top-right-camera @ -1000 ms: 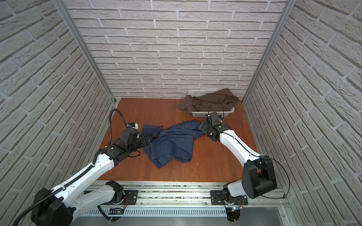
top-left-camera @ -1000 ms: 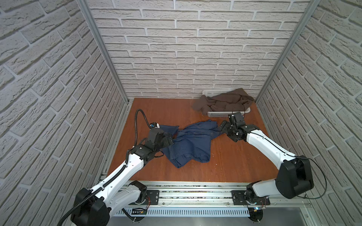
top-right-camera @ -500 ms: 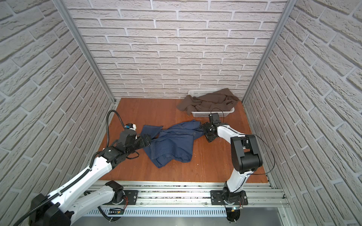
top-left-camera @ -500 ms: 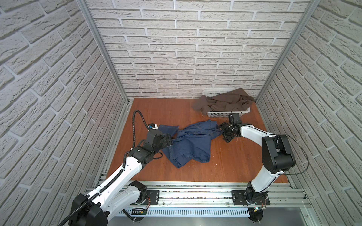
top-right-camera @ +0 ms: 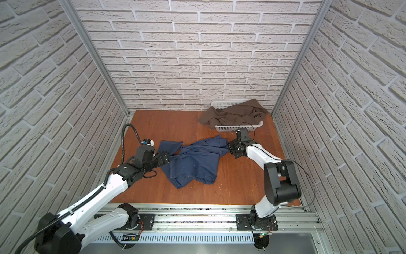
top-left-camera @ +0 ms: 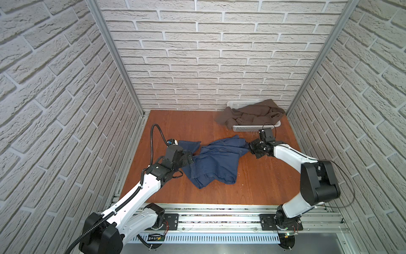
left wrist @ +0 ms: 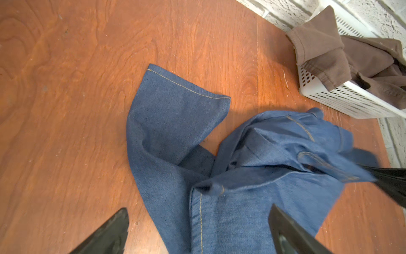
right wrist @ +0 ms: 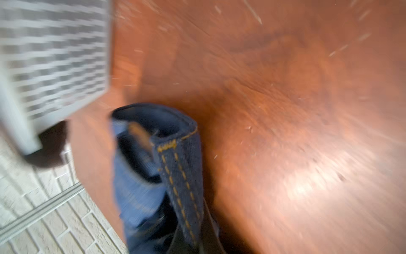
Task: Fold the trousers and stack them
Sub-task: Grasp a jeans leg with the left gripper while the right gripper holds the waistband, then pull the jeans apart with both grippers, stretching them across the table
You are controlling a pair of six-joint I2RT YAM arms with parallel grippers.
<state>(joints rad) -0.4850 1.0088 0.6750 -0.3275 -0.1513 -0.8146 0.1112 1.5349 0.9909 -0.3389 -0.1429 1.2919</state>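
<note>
Trousers lie crumpled mid-bench, their long axis running from the left edge toward the right. At the left end my left pincer hovers over a leg, jaws wide apart. At the right end my right pincer is clamped on a stitched edge, near the basket.

blue trousers, brown garment, white basket
</note>
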